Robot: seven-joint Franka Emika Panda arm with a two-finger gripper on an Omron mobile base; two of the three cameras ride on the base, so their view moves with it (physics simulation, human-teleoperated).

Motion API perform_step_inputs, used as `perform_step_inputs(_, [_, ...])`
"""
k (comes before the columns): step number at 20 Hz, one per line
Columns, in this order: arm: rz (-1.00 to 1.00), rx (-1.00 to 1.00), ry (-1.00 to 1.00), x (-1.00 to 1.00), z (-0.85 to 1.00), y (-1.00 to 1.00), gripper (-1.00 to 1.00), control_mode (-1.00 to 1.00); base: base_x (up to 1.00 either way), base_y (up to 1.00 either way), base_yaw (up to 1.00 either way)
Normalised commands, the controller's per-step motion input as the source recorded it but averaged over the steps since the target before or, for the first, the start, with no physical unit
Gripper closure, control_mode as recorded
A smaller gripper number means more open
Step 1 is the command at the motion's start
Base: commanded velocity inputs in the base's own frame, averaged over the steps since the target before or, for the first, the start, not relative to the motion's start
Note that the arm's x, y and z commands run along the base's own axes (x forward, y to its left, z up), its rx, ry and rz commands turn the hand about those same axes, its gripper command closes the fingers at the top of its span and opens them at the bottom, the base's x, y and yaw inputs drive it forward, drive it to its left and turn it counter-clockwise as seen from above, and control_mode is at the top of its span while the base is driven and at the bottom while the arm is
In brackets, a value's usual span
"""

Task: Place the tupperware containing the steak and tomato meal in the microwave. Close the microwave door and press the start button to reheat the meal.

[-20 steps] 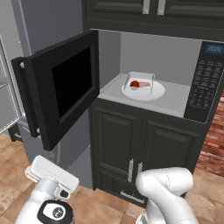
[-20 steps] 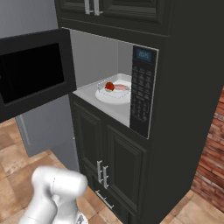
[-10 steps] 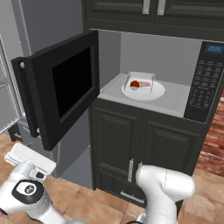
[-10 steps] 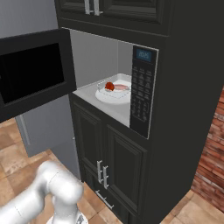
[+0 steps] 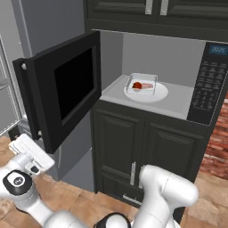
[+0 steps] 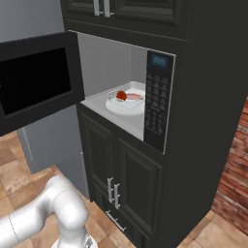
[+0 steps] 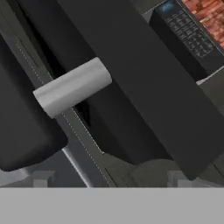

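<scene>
Left base view shows our tool (image 5: 31,153), its jaw state unreadable, low behind the open microwave door (image 5: 62,93), while the tupperware (image 5: 142,84) sits on the turntable inside the microwave (image 5: 209,80); we risk pushing near the hinge and skidding off.

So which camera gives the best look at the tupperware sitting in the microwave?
The left base view: the tupperware sits on the white turntable facing the camera, tomato and steak both visible. The right base view shows the same container smaller, partly behind the microwave's keypad panel. The hand view looks at the microwave door instead.
</scene>
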Motion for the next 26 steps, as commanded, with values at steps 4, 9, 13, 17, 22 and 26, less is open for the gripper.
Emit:
perform_step_inputs(4, [-0.26,0.19,0.00,0.00,0.29,-1.00,-1.00,-1.00,0.00,0.00,0.00])
perform_step_inputs(9, [-0.18,0.22,-0.04,-0.01,0.46,-1.00,-1.00,-1.00,0.00,0.00,0.00])
perform_step_inputs(13, [-0.12,0.29,-0.10,-0.07,0.28,-1.00,-1.00,-1.00,0.00,0.00,0.00])
perform_step_inputs(17, [-0.05,0.31,-0.16,-0.03,0.12,-1.00,-1.00,-1.00,0.00,0.00,0.00])
perform_step_inputs(22, [0.00,0.33,-0.16,0.00,0.02,-1.00,-1.00,-1.00,0.00,0.00,0.00])
perform_step_inputs(26, [0.00,0.35,-0.14,0.00,0.00,-1.00,-1.00,-1.00,0.00,0.00,0.00])
